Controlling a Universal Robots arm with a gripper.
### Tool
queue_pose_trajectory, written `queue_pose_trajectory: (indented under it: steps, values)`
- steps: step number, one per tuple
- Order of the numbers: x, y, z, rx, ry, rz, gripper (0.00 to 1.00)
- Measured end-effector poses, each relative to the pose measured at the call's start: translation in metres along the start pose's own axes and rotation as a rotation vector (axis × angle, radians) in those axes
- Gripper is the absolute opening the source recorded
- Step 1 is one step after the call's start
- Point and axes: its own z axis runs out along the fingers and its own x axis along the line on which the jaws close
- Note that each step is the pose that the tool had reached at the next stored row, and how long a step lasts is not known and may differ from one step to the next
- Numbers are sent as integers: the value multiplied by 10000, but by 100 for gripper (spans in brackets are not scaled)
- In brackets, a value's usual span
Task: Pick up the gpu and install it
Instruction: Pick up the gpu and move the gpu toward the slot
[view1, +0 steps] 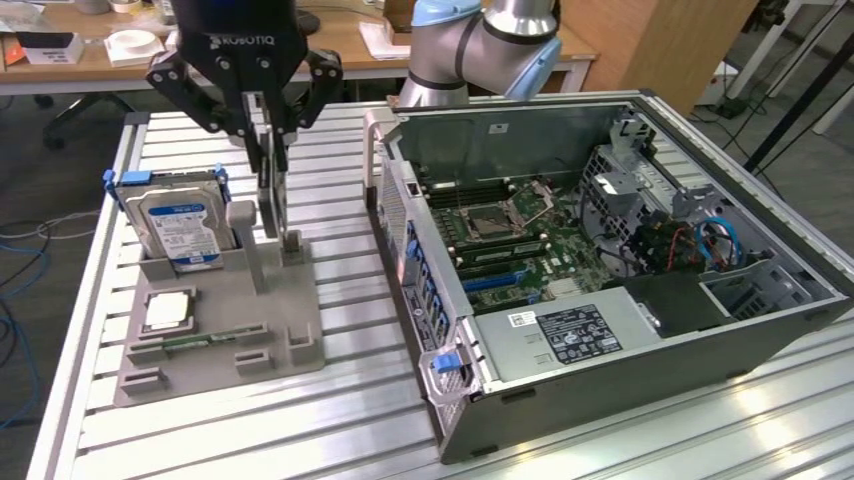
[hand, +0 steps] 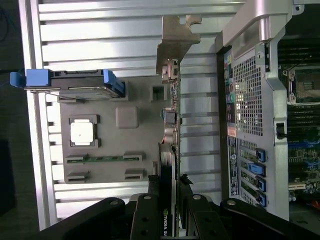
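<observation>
Dark gpu (view1: 272, 195) upright in its grey holder (view1: 267, 310), pinched by our end effector (hand: 168, 179).
We see it clamped partway shut on both card faces; standing on edge beside the case (view1: 641, 375) leaves the top free to grasp.

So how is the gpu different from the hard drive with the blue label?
The gpu is thin; the hard drive is much thicker. The gpu is dark with a silver end bracket; the hard drive is silver with a blue label. The gripper is closed on the gpu; the hard drive is not gripped. Both stand on edge in the gray holder.
</observation>
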Motion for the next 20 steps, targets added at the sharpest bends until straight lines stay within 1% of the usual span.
queue_pose_trajectory:
  steps: [5,10,13,20]
  values:
    - [0,2,-65,-2,0,2,26]
    - [-1,3,-71,-72,6,3,26]
    - [-11,3,-71,-73,6,0,26]
    - [-75,9,-70,-73,6,2,26]
